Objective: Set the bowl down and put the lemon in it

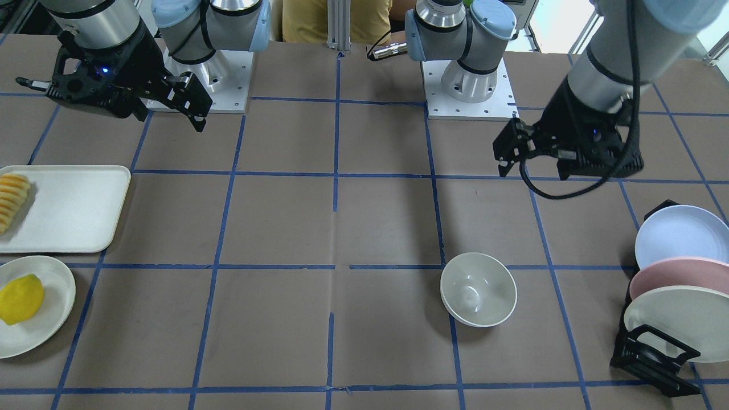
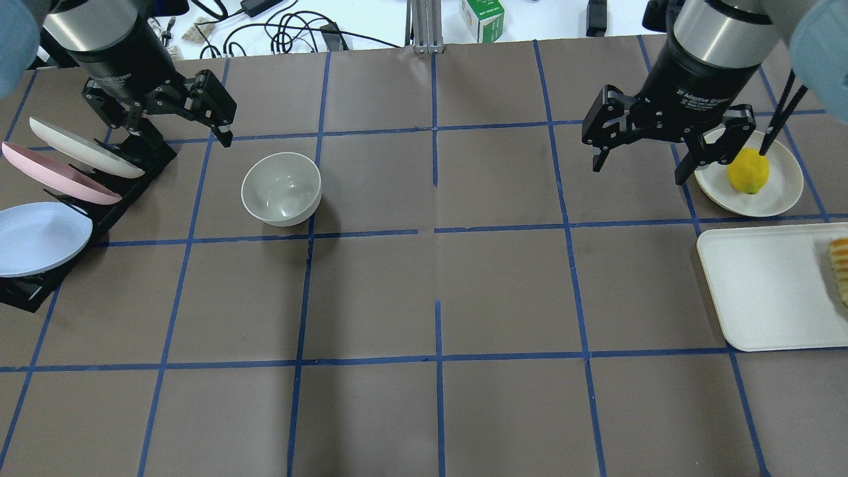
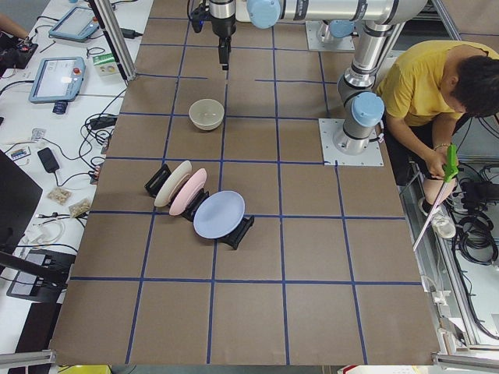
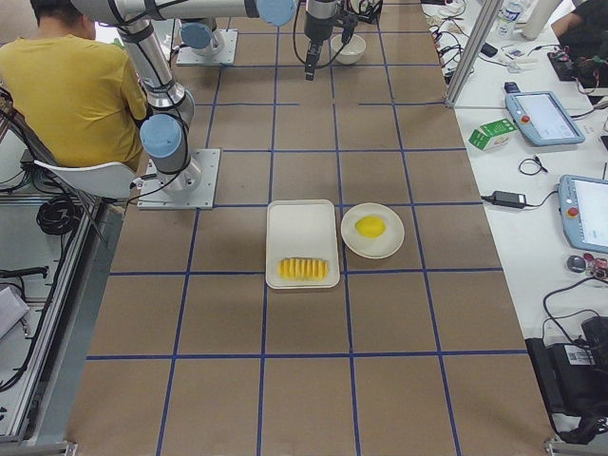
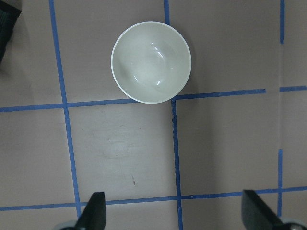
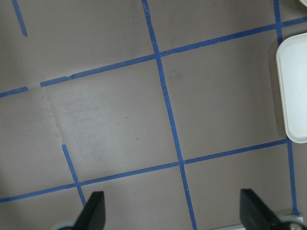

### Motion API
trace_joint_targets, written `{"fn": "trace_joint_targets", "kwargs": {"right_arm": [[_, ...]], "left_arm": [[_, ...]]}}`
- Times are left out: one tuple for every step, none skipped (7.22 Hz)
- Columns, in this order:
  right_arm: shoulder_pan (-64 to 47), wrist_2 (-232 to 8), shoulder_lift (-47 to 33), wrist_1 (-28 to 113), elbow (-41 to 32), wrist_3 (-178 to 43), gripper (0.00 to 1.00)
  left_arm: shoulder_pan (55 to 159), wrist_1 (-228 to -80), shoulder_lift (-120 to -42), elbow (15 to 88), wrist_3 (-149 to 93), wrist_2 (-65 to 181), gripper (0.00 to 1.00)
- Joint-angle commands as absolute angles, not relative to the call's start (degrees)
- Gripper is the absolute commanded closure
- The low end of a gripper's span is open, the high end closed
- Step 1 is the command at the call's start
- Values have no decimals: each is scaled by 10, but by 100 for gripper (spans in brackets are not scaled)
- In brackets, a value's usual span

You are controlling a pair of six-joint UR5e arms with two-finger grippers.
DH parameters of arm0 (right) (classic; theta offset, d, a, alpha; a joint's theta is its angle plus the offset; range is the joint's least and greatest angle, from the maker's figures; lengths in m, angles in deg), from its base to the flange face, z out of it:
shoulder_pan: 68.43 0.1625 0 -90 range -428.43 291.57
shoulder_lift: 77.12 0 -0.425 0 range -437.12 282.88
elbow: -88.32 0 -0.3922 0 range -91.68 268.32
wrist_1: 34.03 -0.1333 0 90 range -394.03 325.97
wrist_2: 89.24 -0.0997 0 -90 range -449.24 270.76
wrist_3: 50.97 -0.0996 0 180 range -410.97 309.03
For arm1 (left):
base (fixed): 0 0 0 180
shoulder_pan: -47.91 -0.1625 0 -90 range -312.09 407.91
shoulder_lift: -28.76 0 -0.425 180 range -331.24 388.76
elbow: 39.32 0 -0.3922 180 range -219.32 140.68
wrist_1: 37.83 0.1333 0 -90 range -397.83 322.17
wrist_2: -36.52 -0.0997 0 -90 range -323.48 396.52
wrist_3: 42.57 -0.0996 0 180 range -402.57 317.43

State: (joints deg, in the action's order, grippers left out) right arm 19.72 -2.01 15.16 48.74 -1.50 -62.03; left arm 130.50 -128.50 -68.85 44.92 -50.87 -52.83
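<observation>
Brown paper crossed by blue tape lines covers the table [image 2: 503,291]. The bowl [image 2: 281,189] stands upright and empty on the robot's left half, with its rim against a tape crossing in the left wrist view. It sits beside a black plate rack [image 2: 142,165] that holds a cream plate, a pink plate and a pale blue plate on edge.

The lemon [image 2: 748,171] lies on a shallow cream plate [image 2: 785,199] at the robot's far right, well apart from the bowl. A cream rectangular tray [image 2: 762,285] is just beside that plate. It carries a ridged, golden bread roll at its outer edge.

The left gripper [image 5: 172,211] hangs in the air near the bowl, jaws wide apart and holding nothing. The right gripper [image 2: 639,171] hangs high above the table, jaws likewise spread and bare.
</observation>
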Motion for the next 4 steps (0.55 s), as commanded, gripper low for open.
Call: {"fn": "trace_joint_targets", "kwargs": {"right_arm": [[142, -25, 139, 493, -16, -586, 0], [97, -22, 99, 514, -18, -503, 0], [43, -21, 56, 604, -19, -450, 0], [15, -23, 4, 640, -12, -402, 0]], "left_arm": [[1273, -1201, -782, 451, -527, -522, 0], [1273, -1166, -816, 455, -531, -523, 0], [1273, -1124, -844, 475, -534, -524, 0], [1271, -1064, -858, 522, -554, -525, 0]]}}
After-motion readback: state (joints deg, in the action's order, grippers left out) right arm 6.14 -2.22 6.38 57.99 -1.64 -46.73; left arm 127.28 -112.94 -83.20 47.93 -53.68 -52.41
